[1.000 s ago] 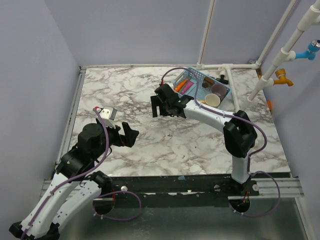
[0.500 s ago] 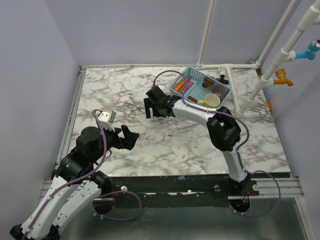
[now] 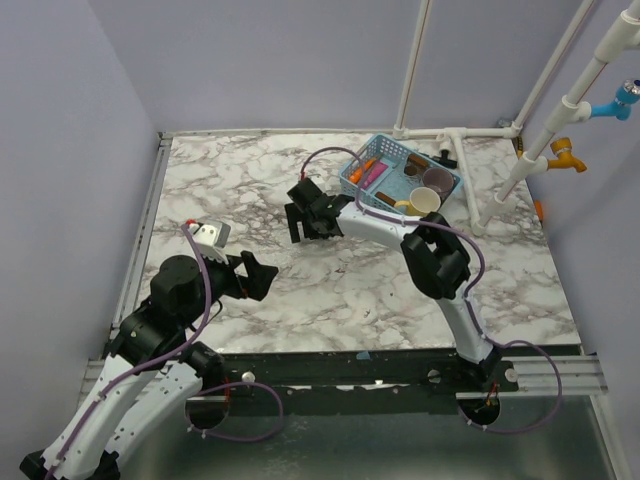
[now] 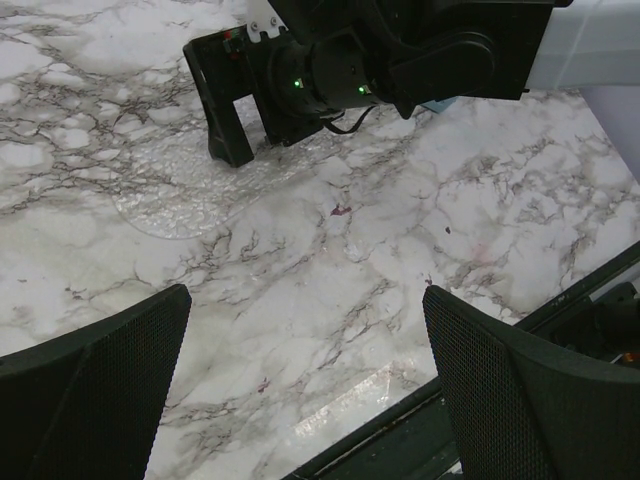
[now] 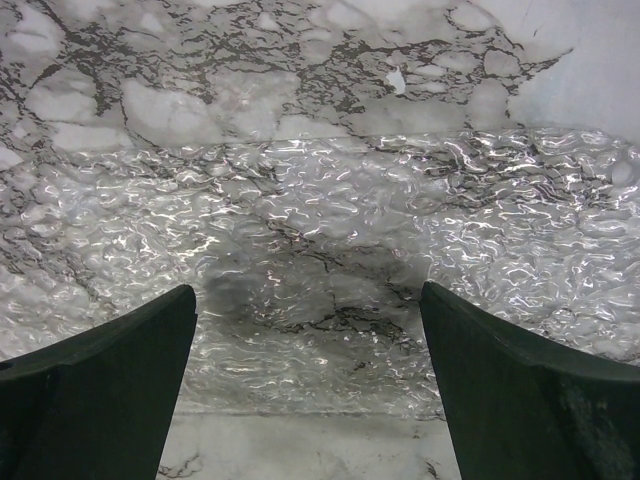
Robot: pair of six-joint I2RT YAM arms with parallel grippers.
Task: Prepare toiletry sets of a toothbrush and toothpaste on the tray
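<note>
A clear, ripple-textured glass tray lies empty on the marble; it also shows in the left wrist view. My right gripper is open and empty, low over the tray with its near rim between the fingers. It shows from the left wrist camera too. My left gripper is open and empty above bare marble near the front left. An orange item and a pink item, which look like toiletries, lie in the blue basket at the back.
The basket also holds a purple-brown cup, a cream cup and a small dark item. White pipes rise behind it, with coloured taps at the far right. The table's front edge is close under the left gripper.
The right gripper has lowered over the clear tray. The left arm has shifted only slightly.
</note>
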